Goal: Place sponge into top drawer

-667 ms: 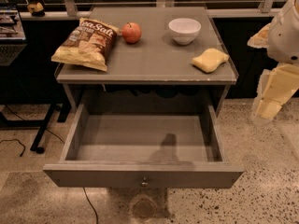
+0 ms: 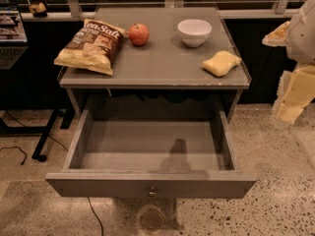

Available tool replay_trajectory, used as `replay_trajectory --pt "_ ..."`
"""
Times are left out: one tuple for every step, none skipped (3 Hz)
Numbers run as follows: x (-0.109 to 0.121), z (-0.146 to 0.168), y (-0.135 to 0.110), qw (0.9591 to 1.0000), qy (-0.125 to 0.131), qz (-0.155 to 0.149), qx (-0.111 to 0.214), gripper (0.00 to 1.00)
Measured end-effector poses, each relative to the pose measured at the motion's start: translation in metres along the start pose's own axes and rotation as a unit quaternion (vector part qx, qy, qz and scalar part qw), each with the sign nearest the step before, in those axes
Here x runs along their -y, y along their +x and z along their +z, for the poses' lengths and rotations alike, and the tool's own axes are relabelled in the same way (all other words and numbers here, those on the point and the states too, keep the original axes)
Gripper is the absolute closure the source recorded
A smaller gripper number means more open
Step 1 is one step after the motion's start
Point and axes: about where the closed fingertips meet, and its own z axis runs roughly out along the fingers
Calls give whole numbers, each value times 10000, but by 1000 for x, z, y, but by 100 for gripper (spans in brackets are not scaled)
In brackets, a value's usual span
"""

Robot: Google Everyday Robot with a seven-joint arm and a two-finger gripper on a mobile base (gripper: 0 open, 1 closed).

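The sponge (image 2: 221, 63) is pale yellow, plain and unpatterned, against the flat grey tabletop (image 2: 162, 63). The top drawer (image 2: 150, 183) is the same dull grey inside and out, with a small metallic knob (image 2: 152, 191) on its front. The chip bag (image 2: 91, 45) is tan-yellow with a dark brown upper part and white lettering. The apple (image 2: 139, 34) is red, and the bowl (image 2: 194, 32) is white. The end effector (image 2: 293, 97), at the right edge beside the cabinet, is cream and pale yellow. The floor (image 2: 275, 210) is beige, speckled with dark flecks.
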Motion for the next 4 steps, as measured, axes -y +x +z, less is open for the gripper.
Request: replay_trajectory --pt "22 5 16 9986 -72 -358 370 0" --pt "45 16 26 9916 -345 -917 845 0" --pt "97 34 29 9821 -242 -1378 1261 0" --pt "104 42 26 9829 -189 -1349 1237 0"
